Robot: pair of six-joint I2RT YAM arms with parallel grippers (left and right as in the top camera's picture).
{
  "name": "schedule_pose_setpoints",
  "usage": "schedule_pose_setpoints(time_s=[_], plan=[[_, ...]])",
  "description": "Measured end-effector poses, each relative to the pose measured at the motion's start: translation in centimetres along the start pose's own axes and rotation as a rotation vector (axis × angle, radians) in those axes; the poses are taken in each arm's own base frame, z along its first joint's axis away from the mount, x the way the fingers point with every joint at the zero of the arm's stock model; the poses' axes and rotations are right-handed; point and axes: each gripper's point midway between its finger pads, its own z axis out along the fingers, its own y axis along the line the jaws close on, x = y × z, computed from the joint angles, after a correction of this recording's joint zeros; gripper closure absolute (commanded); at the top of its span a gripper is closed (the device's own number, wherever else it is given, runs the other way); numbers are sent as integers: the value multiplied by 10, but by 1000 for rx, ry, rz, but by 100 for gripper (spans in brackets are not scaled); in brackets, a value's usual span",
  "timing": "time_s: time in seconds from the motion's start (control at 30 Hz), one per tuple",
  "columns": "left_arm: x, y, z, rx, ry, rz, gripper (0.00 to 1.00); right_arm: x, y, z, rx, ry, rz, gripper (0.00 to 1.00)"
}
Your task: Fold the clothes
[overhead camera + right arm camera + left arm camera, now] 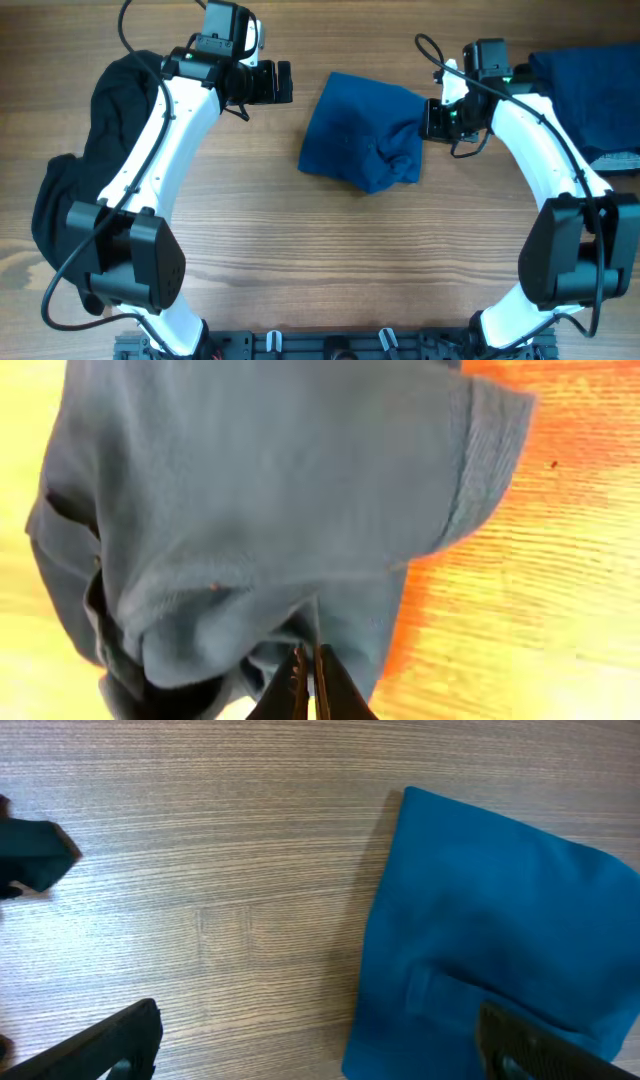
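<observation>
The medium-blue shirt (pixel 360 135) lies bunched on the table centre, partly folded; it also shows in the left wrist view (pixel 490 920) and the right wrist view (pixel 260 500). My right gripper (pixel 432 118) is shut and empty, above the shirt's right edge. My left gripper (pixel 280 82) is open and empty, just left of the shirt's upper left corner; its fingers (pixel 320 1040) are above the bare table. A black garment (pixel 70 180) lies heaped at the far left. A dark blue garment (pixel 590 90) lies at the far right.
The wooden table (pixel 300 250) fills the view. A light grey cloth edge (pixel 618 160) shows under the dark blue garment at the right.
</observation>
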Motion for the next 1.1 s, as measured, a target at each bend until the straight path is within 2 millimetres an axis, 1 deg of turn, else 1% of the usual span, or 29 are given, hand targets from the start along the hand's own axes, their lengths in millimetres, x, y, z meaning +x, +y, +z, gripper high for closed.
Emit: schedule_pose_setpoints(time_s=[0.07,0.1,0.13,0.17,0.2,0.23,0.37,0.4,0.47,0.53,0.6,0.67,0.7,0.73,0.8,0.87,0.97,1.03,1.1], plan=[[0,0,0,0,0,0,0,1,1,-4,2,13,-10,96],[0,0,0,0,0,0,0,-1,4,-11,2,18,-17,88],[0,0,0,0,0,0,0,-5,6,-16,2,9,-21,83],[0,0,0,0,0,0,0,-10,8,-22,0,-5,-28,70],[0,0,0,0,0,0,0,-11,9,-24,0,-5,-24,63],[0,0,0,0,0,0,0,-9,10,-25,-2,1,-18,58],[0,0,0,0,0,0,0,2,11,-19,-27,36,10,54],[0,0,0,0,1,0,0,6,11,-16,-31,47,21,46],[1,0,0,-1,3,0,0,9,10,-12,-37,52,27,36],[3,1,0,-3,11,-2,0,5,9,-11,-40,37,36,30],[6,2,0,-7,25,-4,0,-2,6,-12,-44,9,41,19],[7,2,0,-7,29,-4,0,-5,0,-14,-42,-5,45,10],[7,2,0,-7,29,-4,0,-7,-3,-13,-41,-12,43,4],[7,2,0,-7,29,-4,0,-7,-6,-12,-40,-18,39,1],[7,2,0,-8,30,-4,0,-7,-8,-3,-54,-34,10,0],[7,2,0,-11,28,-4,0,-7,-5,12,-101,-58,-32,0],[6,6,0,-29,23,-4,0,1,-2,34,-171,-73,-71,0],[6,6,0,-33,22,-4,0,5,-1,40,-191,-80,-82,1],[6,7,0,-40,21,-4,0,5,-1,47,-210,-111,-104,4]])
